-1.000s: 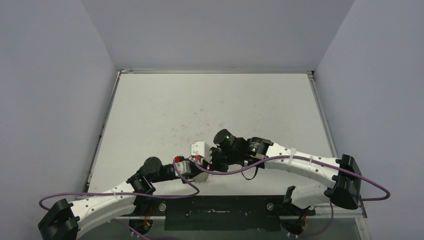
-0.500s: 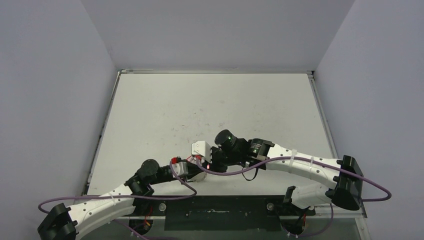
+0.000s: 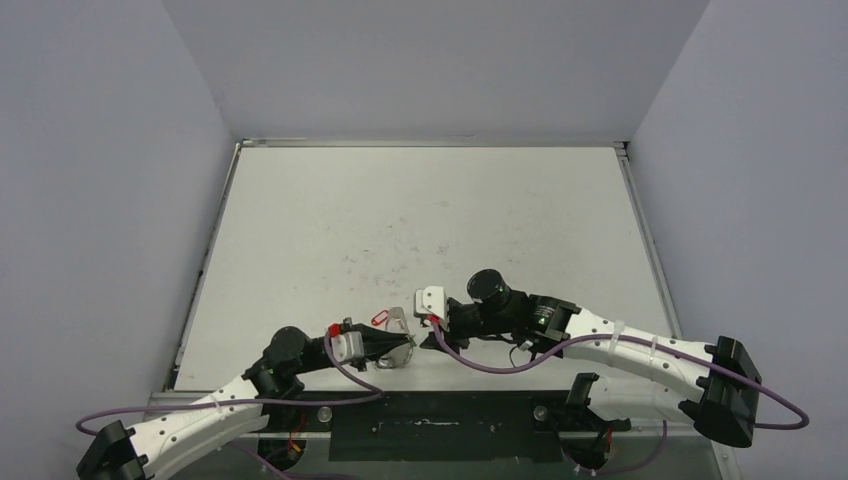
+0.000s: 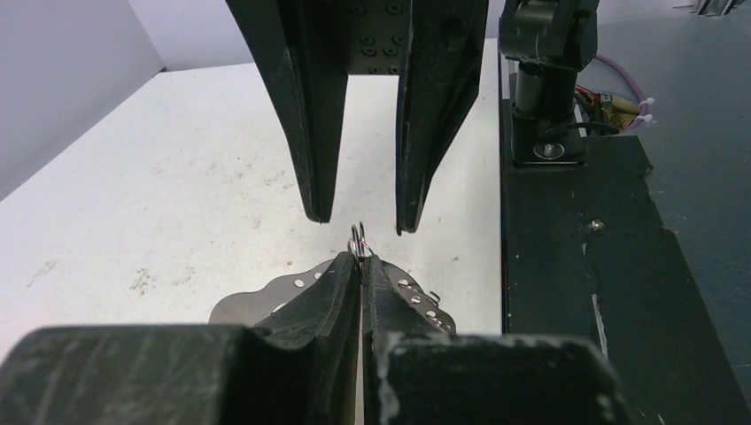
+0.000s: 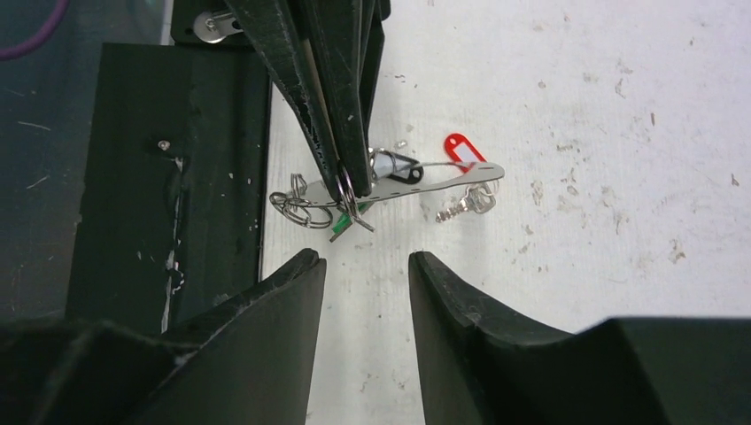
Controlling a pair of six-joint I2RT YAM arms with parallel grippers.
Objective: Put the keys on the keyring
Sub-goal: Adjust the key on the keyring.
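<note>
The keyring is a thin grey metal loop fringed with small rings, held well above the table near its front edge. My left gripper is shut on one small ring of it. That ring pokes out past the fingertips. A green tag hangs under this ring. A red tag and a silver key lie at the loop's far end; the red tag also shows from above. My right gripper stands open and empty, a short way from the held ring, facing the left fingers.
A black tag and a cluster of wire rings hang on the loop. The black mounting plate and arm bases lie right in front of the grippers at the table's front edge. Grey walls enclose the table.
The right gripper has opened and drawn back to the right. The left arm has pulled back toward the front edge with the ring held, and the red tag now shows.
</note>
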